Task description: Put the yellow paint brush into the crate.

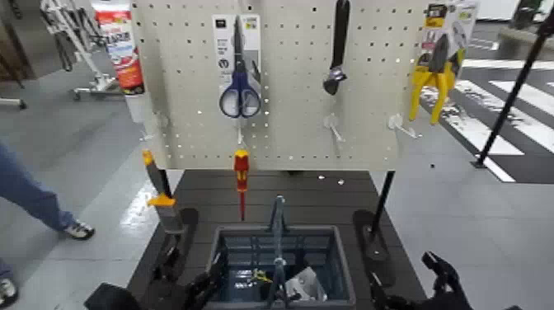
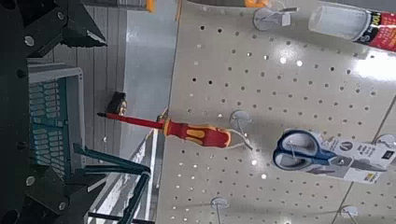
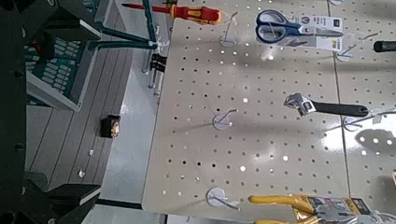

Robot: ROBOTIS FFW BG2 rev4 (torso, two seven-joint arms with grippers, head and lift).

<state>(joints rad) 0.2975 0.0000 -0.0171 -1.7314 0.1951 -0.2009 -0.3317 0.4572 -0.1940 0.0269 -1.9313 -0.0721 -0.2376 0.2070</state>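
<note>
Head view: the slim grey-and-yellow paint brush (image 1: 155, 176) is hanging, probably light, its stiff handle inviting a grip; left hand (image 1: 194, 264) is gaping below, right hand (image 1: 406, 277) gaping beside the grey-blue plastic crate (image 1: 345, 268).

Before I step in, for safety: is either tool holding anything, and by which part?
Nothing is held: left tool open near the yellow paint brush, right tool open beside the crate.

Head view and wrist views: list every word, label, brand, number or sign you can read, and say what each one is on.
No text reads with certainty.
White and red tube: large lettering, too blurred to quote.
Card behind the blue scissors: small print, too small to read.
Card behind the yellow-handled pliers: print too small to read.
Crate: no lettering that I can make out.
</note>
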